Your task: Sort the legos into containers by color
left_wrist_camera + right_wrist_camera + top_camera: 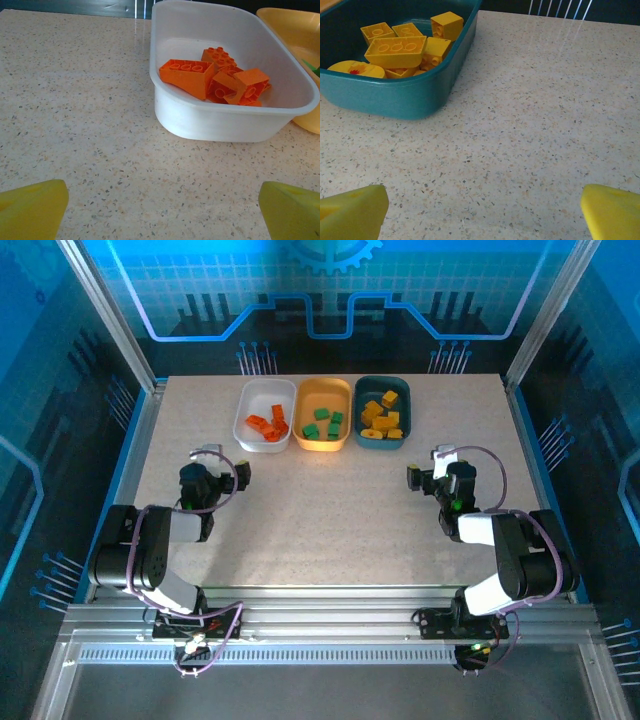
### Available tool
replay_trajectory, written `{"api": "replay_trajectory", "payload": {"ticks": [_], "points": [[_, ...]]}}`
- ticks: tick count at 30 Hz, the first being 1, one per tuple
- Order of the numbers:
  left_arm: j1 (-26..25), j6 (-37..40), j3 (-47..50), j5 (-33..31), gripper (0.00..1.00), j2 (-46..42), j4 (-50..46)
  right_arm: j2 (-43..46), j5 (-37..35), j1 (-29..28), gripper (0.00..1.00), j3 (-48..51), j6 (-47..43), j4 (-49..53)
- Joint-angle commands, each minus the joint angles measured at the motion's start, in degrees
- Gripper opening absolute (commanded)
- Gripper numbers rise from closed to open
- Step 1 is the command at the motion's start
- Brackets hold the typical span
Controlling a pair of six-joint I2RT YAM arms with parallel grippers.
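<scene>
Speckled tabletop carries three trays ahead of me. Green legos sit in the yellow tray. Orange legos lie left of it, nearer my left end effector; yellow legos lie right, nearer my right end effector. Both gape, empty.

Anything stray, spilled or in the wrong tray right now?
Nothing stands out: orange bricks lie in the white tray, green bricks in the orange-yellow tray, yellow bricks in the teal tray, none mixed.

The left pincer and right pincer both gape wide, empty, each arm folded near its base.
</scene>
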State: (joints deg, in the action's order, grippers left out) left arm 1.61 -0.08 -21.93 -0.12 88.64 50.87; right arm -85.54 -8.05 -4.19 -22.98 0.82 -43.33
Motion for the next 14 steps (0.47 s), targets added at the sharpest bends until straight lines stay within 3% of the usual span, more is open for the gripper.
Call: {"api": "replay_trajectory", "payload": {"ticks": [1,14], "points": [[-0.2,0.05,-0.48,1.44,0.99,-0.4,0.04,-0.68,0.3,-0.4,1.0,-1.32,-0.91,-0.88],[-0.35,-0.01,-0.48,0.61,0.99,-0.4,0.0,-0.68,0.1,-0.58,1.0,-1.23,-0.95,-0.97]]}}
